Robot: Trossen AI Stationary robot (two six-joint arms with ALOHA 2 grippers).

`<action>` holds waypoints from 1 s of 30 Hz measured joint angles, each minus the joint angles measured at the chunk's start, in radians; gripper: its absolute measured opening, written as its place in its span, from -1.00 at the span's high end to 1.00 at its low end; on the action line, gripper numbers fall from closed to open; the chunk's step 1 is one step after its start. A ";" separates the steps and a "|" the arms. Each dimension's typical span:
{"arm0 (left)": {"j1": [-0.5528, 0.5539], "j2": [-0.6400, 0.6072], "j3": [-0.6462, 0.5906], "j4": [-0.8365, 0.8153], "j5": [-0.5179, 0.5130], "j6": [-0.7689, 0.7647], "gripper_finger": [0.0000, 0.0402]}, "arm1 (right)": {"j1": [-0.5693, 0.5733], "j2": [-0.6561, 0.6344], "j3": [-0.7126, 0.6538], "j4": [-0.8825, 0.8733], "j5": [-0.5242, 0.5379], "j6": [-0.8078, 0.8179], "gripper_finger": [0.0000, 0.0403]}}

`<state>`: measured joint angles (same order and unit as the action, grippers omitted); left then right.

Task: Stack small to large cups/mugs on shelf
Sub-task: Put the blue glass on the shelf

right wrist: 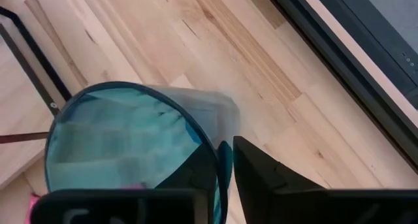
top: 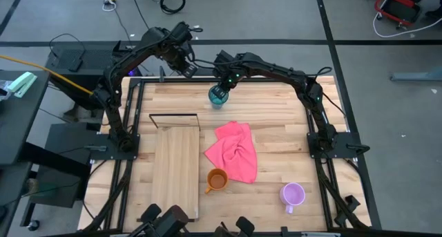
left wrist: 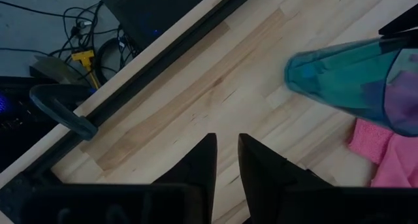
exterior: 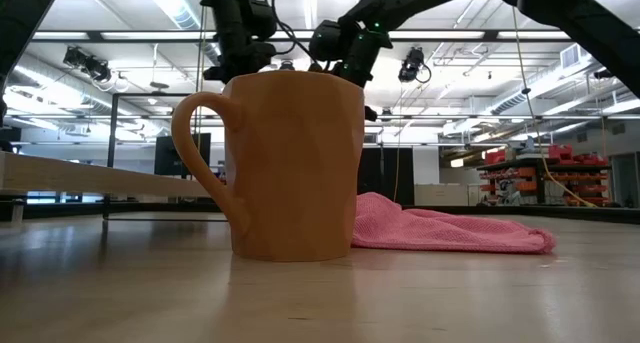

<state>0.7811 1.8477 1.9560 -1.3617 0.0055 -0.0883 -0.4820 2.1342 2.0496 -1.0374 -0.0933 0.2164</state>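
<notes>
Near the far edge, teal tumbler (top: 218,95) stands upright, mouth up.

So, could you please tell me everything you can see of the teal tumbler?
The tall translucent teal plastic tumbler is handleless, with a wide open mouth tapering to a narrower base. It stands near the far edge of the slatted wooden tabletop, beyond the pink cloth. The right gripper straddles its rim, one finger inside, one outside.
</notes>
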 joint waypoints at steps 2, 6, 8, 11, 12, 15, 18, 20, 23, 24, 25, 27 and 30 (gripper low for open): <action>0.000 0.000 0.000 0.000 0.000 0.000 0.62 | 0.000 0.000 0.000 0.000 0.000 0.000 0.69; 0.000 0.000 0.000 0.000 0.000 0.000 0.60 | 0.000 0.000 0.000 0.000 0.000 0.000 0.66; 0.000 0.000 0.000 -0.001 0.000 0.000 0.60 | 0.000 0.000 0.000 0.001 0.000 0.001 0.64; 0.000 0.000 0.000 -0.001 0.000 -0.001 0.60 | 0.000 0.000 0.000 0.002 0.000 0.002 0.62; 0.000 0.000 0.000 -0.001 0.000 -0.004 0.60 | 0.000 0.000 0.000 0.002 0.000 0.002 0.61; 0.000 0.000 0.000 -0.005 0.000 -0.005 0.60 | 0.000 0.000 0.000 0.002 0.002 0.016 0.58; 0.000 0.000 0.000 -0.010 0.000 -0.005 0.60 | -0.004 -0.002 -0.008 0.017 0.002 0.024 0.56; 0.000 0.000 0.000 -0.018 0.000 -0.005 0.60 | -0.008 -0.002 -0.016 0.020 0.002 0.038 0.54; 0.000 0.000 0.000 -0.025 0.000 -0.005 0.61 | -0.015 -0.002 -0.032 0.032 0.002 0.043 0.52; 0.000 0.000 0.000 -0.025 0.000 -0.005 0.61 | -0.016 -0.002 -0.036 0.034 0.004 0.043 0.51; 0.000 0.000 0.000 -0.025 0.000 -0.005 0.61 | -0.018 -0.002 -0.039 0.034 0.004 0.043 0.50; 0.000 0.000 0.000 -0.025 0.000 -0.005 0.60 | -0.023 -0.002 -0.039 0.047 0.002 0.044 0.48; 0.000 0.000 0.000 -0.025 0.000 -0.005 0.58 | -0.028 -0.002 -0.033 0.053 0.000 0.053 0.46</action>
<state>0.7815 1.8473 1.9560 -1.3869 0.0055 -0.0931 -0.5098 2.1323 2.0162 -0.9846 -0.0929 0.2699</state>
